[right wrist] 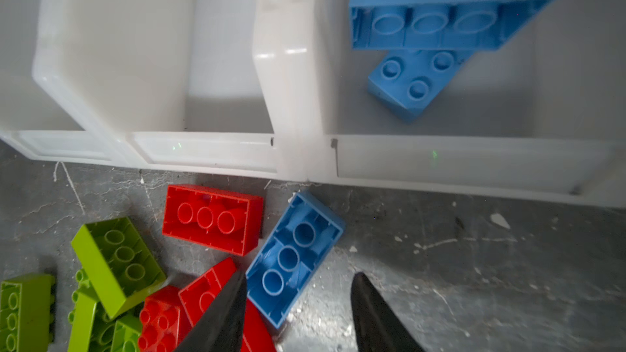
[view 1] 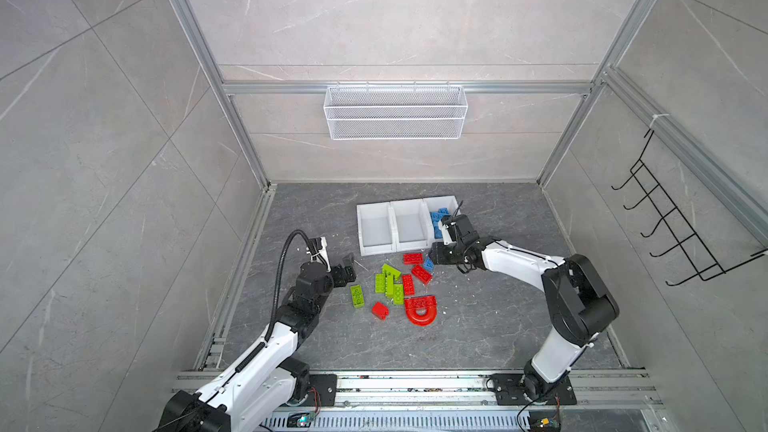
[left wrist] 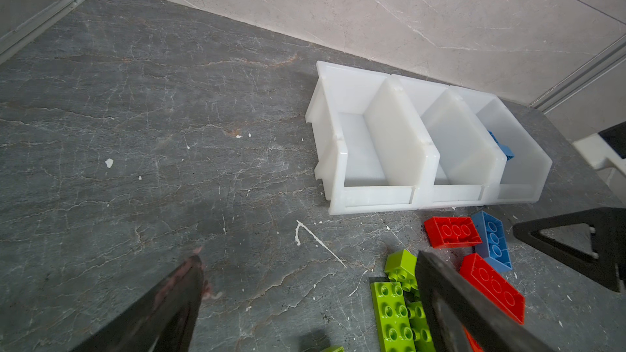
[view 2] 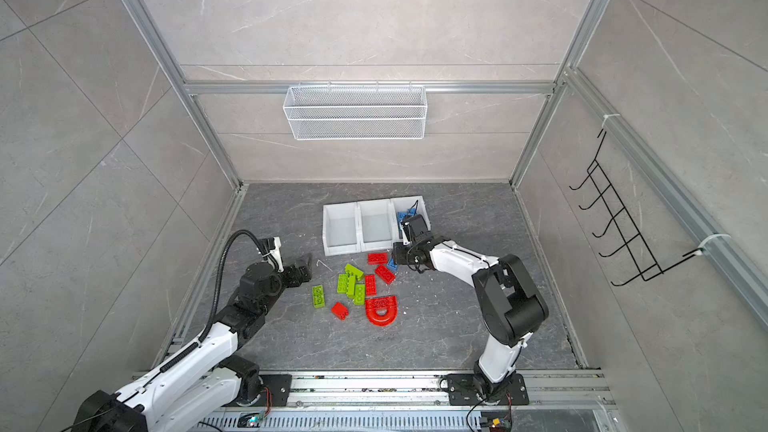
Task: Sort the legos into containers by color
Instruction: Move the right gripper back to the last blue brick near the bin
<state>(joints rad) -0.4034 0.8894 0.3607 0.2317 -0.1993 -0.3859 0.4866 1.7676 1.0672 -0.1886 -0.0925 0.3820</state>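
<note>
While the dark grey counter (view 1: 498, 326) carries everything, two white-and-black arms reach in from its near edge: the left arm (view 1: 270, 347) from the near left corner, the right arm (view 1: 519, 261) from the near right. The containers (view 1: 374, 206), three white bins joined in a row, stand toward the far edge, about midway between the left and right edges, with their low fronts facing the near edge. The bin nearest the right edge holds blue legos; in the right wrist view a long one (right wrist: 440, 22) shows its hollow underside and leans over a shorter one (right wrist: 411, 79) lying studs up.

The loose legos (view 1: 395, 284) lie in a cluster on the counter just in front of the bins. The red arch (view 1: 420, 312) is the largest, lying flat on the near side of the cluster. The left gripper (left wrist: 309, 257) hovers at the cluster's left side with its jaws spread wide over bare counter. The right gripper (right wrist: 300, 275) is down at the cluster's far right, just in front of the bins. Its jaws stand apart around the near end of a blue brick (right wrist: 294, 252), which lies hollow side up. One finger (right wrist: 230, 299) is against the brick and the other is clear of it.

Beside that brick lie three red bricks (view 1: 412, 258), with four green ones (view 1: 389, 284) bunched to their left. A lone green brick (view 1: 357, 296) and a small red block (view 1: 380, 310) sit apart toward the near left.
</note>
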